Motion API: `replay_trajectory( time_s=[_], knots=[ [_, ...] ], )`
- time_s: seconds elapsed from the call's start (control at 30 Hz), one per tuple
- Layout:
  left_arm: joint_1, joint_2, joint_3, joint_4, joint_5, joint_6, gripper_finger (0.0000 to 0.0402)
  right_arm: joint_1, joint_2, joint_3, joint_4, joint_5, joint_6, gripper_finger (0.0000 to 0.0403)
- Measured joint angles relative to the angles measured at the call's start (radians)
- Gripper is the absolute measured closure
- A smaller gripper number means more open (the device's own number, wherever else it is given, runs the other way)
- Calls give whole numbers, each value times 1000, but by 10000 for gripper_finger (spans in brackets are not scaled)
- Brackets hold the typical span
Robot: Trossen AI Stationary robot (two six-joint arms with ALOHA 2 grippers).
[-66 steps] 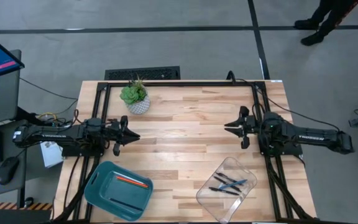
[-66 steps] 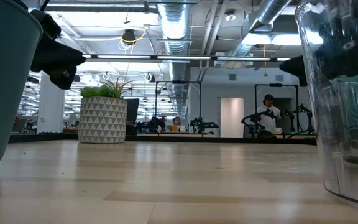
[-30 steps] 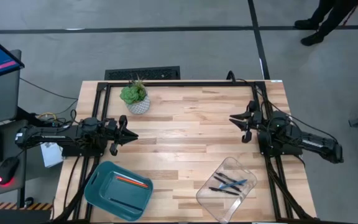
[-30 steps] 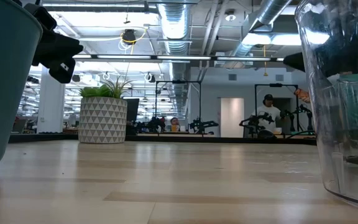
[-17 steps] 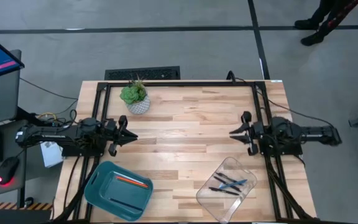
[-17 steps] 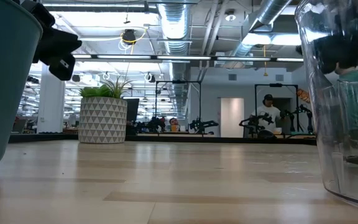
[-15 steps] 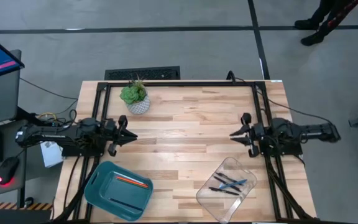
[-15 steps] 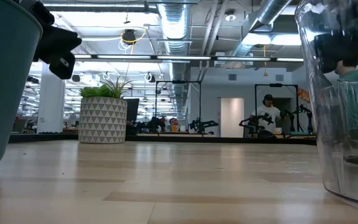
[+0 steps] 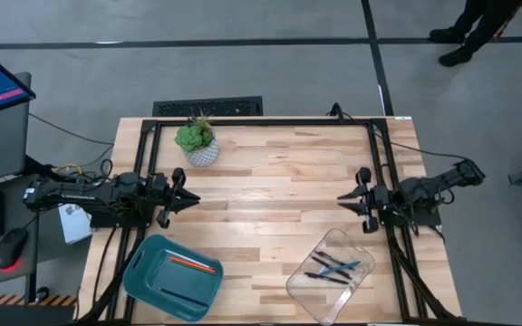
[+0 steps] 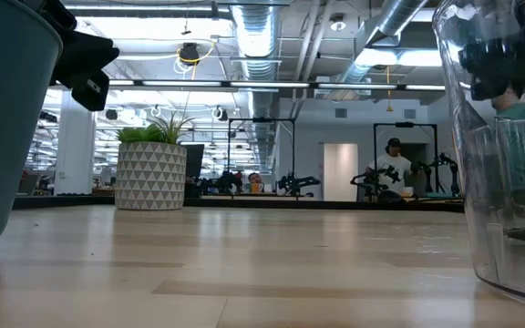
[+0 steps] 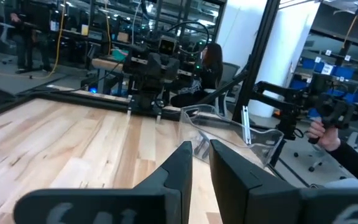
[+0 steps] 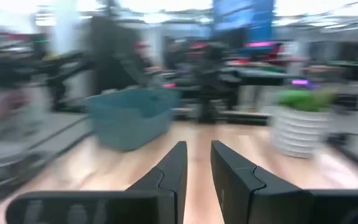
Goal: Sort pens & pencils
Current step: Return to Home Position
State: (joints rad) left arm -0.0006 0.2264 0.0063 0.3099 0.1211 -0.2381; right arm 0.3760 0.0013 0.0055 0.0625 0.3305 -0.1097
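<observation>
The pens (image 9: 333, 267), black ones and one teal-blue, lie inside a clear container (image 9: 308, 288) near the table's front right. An orange-red pencil (image 9: 193, 263) and a dark pencil (image 9: 178, 295) lie in a teal tray (image 9: 143, 263) at the front left. My left gripper (image 9: 193, 197) hovers level at the table's left side, above the tray's far side. Its fingers (image 11: 182, 163) stand a narrow gap apart with nothing between them. My right gripper (image 9: 343, 198) hovers level at the right side, beyond the container, narrowly open (image 12: 197, 149) and empty.
A small potted plant (image 9: 198, 140) stands at the far left of the table. A black frame (image 9: 261, 120) runs along the far edge and both sides. Bare wood lies between the two grippers. A person's legs (image 9: 474, 27) show on the floor beyond the far right corner.
My right arm has swung about its base. Its gripper has gone a little toward the table's near edge and turned from pointing slantwise at the far left to pointing about straight at the left edge. The pens, pencils and containers lie as before.
</observation>
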Motion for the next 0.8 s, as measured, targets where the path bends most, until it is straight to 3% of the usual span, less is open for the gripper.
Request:
replay_trajectory(
  time_s=[0.17,0.3,0.47,0.63,0.8],
  knots=[
    [0,0,0,1,-3,10,356,14,0,0,-20,-197,9,307],
    [0,0,0,2,-26,17,356,-16,0,0,-26,-184,-20,307],
    [0,0,1,3,-43,19,356,-154,0,0,-25,-180,-20,307],
    [0,0,8,-9,-40,43,356,-312,1,0,-50,-346,33,307],
    [0,0,10,-8,-24,44,356,-391,0,0,-46,-378,30,307]
  ],
)
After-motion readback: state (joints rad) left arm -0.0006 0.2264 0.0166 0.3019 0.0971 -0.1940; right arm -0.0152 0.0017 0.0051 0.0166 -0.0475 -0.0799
